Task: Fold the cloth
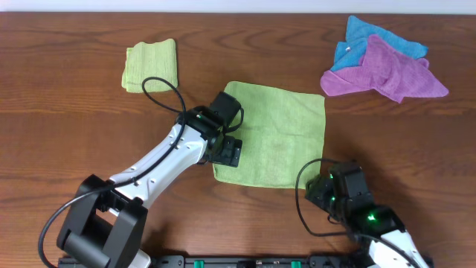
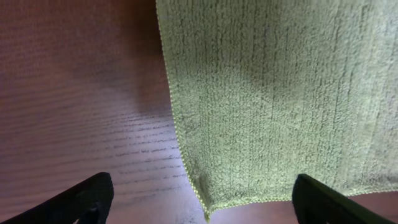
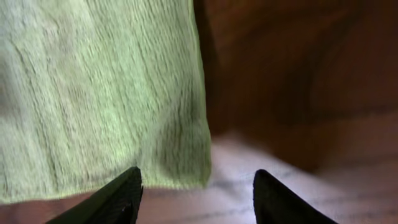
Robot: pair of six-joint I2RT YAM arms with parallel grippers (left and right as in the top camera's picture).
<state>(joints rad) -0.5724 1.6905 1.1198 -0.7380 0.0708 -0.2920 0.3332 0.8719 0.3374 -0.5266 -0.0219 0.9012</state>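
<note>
- One cloth lies flat mid-table. It is roughly square, so you have no long axis to favour.
- Your left gripper hangs over the cloth's 8 o'clock corner, fingers spread, with the corner tip between them.
- Your right gripper hangs at the 5 o'clock corner, fingers spread too and pinching nothing.
- Neither arm is nearer, since each has its own near corner. My judgement is that you drop, pinch and carry both corners toward 12 o'clock.
- No containers show.
- A folded green cloth lies at 10 o'clock. The blue cloth and purple cloth lie at 2 o'clock, overlapping.
</note>
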